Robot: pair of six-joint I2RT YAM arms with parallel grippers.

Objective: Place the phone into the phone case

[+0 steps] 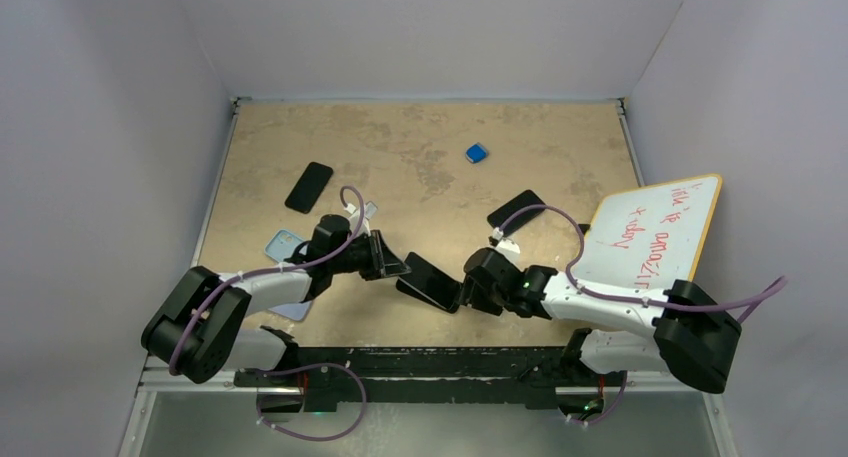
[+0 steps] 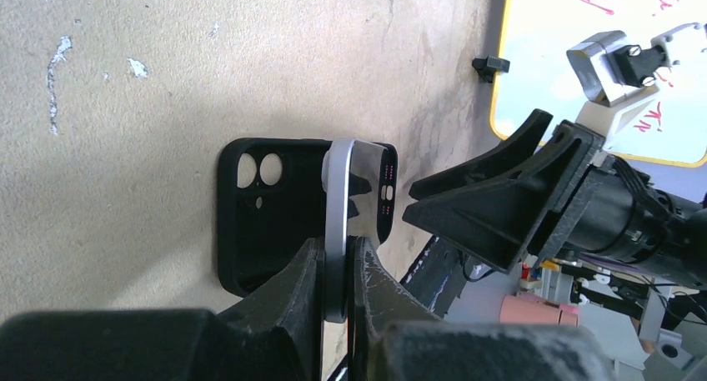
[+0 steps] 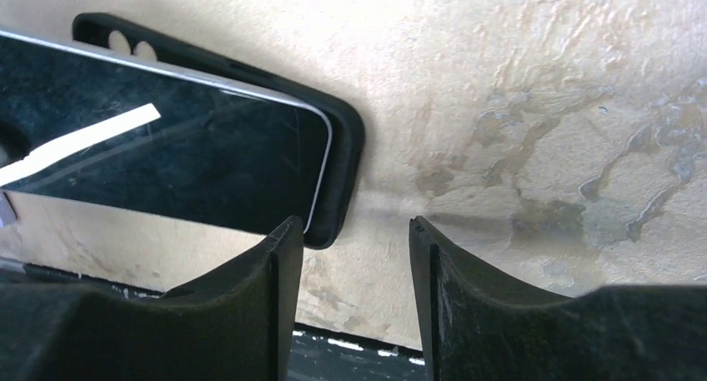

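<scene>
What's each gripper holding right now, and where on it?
Left gripper pinches the phone across its faces, near one edge, over the case. Right gripper is open, holding nothing.

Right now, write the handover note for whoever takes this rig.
Left gripper: shut on the silver-edged, black-screened phone, holding it tilted over the black phone case with camera cutouts.
Right gripper: open, empty, beside the case's corner.
Case: lying flat on the tan table.
Done: phone gripped and held at the case.
Left: press the phone flat in, then release.
</scene>
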